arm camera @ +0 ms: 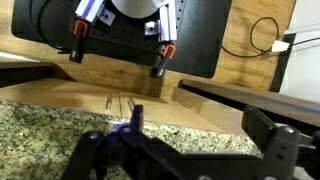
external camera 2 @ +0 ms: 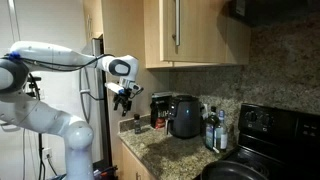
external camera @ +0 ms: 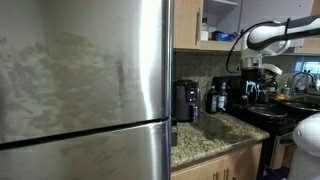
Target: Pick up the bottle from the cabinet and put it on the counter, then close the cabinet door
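Arm is reaching out past the end of the counter (external camera 2: 160, 150). The claw (external camera 2: 125, 96) hangs below the wall cabinets, above the granite and not touching it. My reading is that this is not the set-down step: too high to put something on the stone, and well apart from the coffee maker (external camera 2: 183, 115) further along.

Claw state: open and empty. The wrist view shows the dark fingers (arm camera: 100, 150) low in the frame with a small bluish sliver at their tips. I judge that sliver to be part of the claw itself. The second exterior view shows the claw open and empty.

Cabinet (external camera: 225, 12): its white inside is exposed in an exterior view, so the door is open and not yet dealt with. I cannot single out which brown panel is the door. On the shelf sit blue and white items (external camera: 218, 37); I can make out nothing else inside.

Plan: go up for the door.
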You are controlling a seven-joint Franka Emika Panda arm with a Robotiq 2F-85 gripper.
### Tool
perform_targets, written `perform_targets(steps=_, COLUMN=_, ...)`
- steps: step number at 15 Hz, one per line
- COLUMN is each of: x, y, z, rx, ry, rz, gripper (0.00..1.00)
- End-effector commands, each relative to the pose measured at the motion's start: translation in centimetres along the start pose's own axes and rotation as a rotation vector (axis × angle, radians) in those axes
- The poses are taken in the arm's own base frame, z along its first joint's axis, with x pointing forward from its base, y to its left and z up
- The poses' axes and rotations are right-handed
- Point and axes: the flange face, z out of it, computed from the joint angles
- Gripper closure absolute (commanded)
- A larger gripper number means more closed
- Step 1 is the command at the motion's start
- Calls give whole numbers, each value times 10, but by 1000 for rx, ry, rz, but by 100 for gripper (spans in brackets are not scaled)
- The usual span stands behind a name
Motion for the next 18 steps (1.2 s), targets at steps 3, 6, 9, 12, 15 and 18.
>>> perform_targets(steps=3, x=0, y=0, z=0, rx=0, ry=-1, rz=0, gripper=0)
perform_targets(steps=6, x=0, y=-5, z=-27, rx=-16, ry=156, rz=14, gripper=0)
perform_targets(steps=9, x=-34, y=-16, z=-89, rx=21, ry=293, rz=37, gripper=0)
perform_targets(steps=12, x=-74, y=-37, z=-152, rx=107, ry=428, rz=114, gripper=0)
perform_targets(steps=15, x=-82, y=-43, z=-156, rx=91, ry=480, rz=89, gripper=0)
perform_targets(steps=18, x=-76, y=-38, z=-160, rx=64, ry=533, rz=106, gripper=0)
